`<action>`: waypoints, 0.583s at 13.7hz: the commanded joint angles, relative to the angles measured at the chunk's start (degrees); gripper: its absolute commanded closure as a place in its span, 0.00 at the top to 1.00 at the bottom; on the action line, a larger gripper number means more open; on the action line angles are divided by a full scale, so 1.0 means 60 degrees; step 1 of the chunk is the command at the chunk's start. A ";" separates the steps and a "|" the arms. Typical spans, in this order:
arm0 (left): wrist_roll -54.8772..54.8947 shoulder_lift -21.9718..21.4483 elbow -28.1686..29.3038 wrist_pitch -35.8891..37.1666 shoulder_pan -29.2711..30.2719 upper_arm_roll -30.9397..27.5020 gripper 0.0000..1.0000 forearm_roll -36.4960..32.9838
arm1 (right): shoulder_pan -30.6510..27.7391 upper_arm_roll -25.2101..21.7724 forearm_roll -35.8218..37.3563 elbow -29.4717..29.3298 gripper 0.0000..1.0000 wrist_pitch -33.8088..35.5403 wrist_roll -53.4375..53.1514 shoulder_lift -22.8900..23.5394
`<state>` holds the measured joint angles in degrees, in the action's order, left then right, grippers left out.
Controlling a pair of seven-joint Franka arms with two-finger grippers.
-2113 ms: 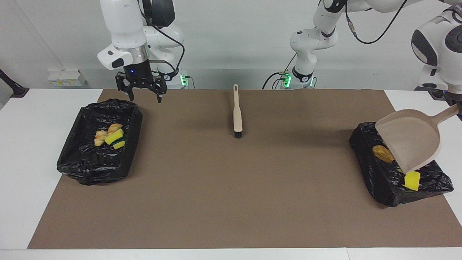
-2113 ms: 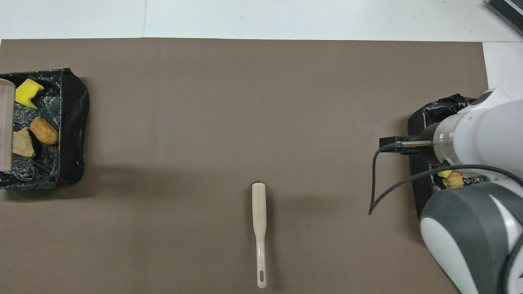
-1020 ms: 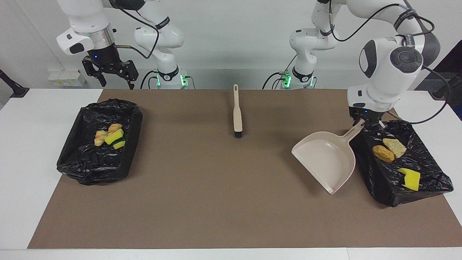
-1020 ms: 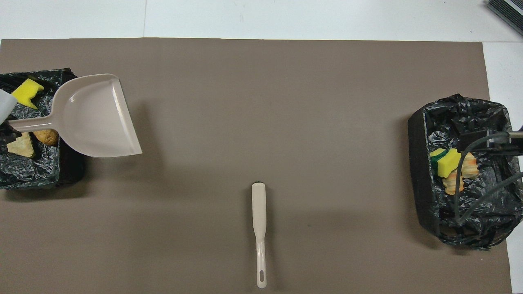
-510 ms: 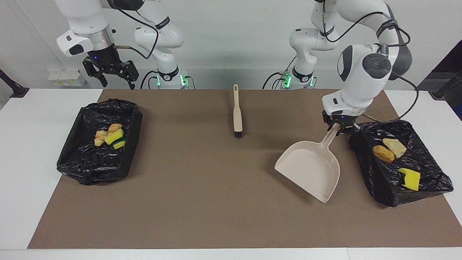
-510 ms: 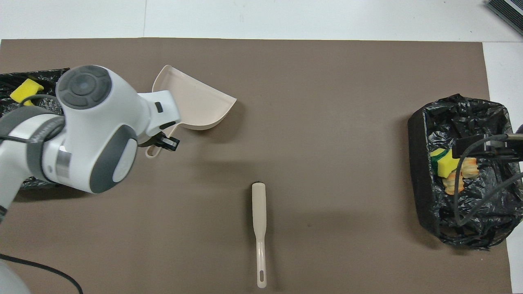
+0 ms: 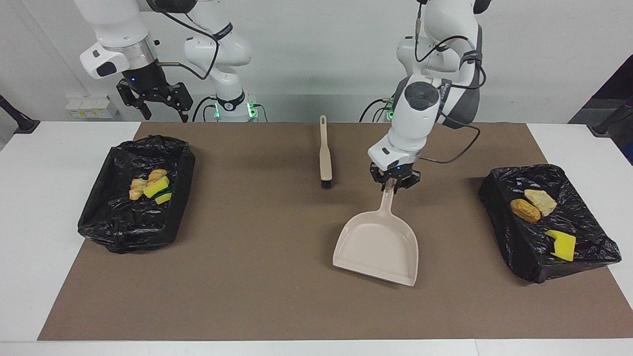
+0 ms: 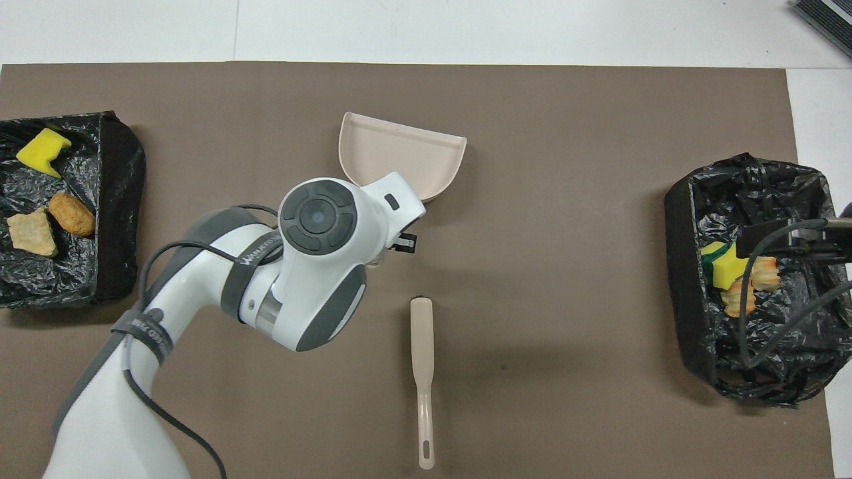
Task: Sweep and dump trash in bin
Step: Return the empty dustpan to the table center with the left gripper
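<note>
Two black-lined bins sit at opposite ends of the brown mat (image 7: 277,296). One bin (image 7: 136,198), at the left of the facing view, holds two croissant pieces (image 7: 146,182) and a yellow sponge with a green backing (image 7: 158,190). The second bin (image 7: 546,222), at the right of that view, holds a brown bread roll (image 7: 525,210), a pale crumbly lump (image 7: 540,201) and another yellow sponge chunk (image 7: 561,245).

Near the centre of the facing view the left gripper (image 7: 394,183) is clamped tight on the handle of the beige dustpan (image 7: 377,244), whose mouth points toward the lower edge of that frame; I cannot tell whether the pan touches the mat. Just beside it, toward the upper centre, the brush (image 7: 324,154) lies on the mat, bristles toward the bottom of the frame.

At the upper left of the facing view the right gripper (image 7: 160,106) hangs with fingers spread wide and empty, above the table edge near the first bin.
</note>
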<state>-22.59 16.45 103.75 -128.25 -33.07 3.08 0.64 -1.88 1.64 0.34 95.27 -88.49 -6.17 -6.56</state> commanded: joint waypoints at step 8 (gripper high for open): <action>-0.1976 0.0101 0.0271 -0.0482 -0.0495 -0.0191 1.00 0.0788 | -0.0171 0.0079 -0.0189 0.0016 1.00 0.0070 0.0017 -0.0050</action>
<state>-32.38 18.86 103.93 -131.75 -34.95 2.97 4.26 -1.88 1.64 0.34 95.27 -88.49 -6.17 -6.56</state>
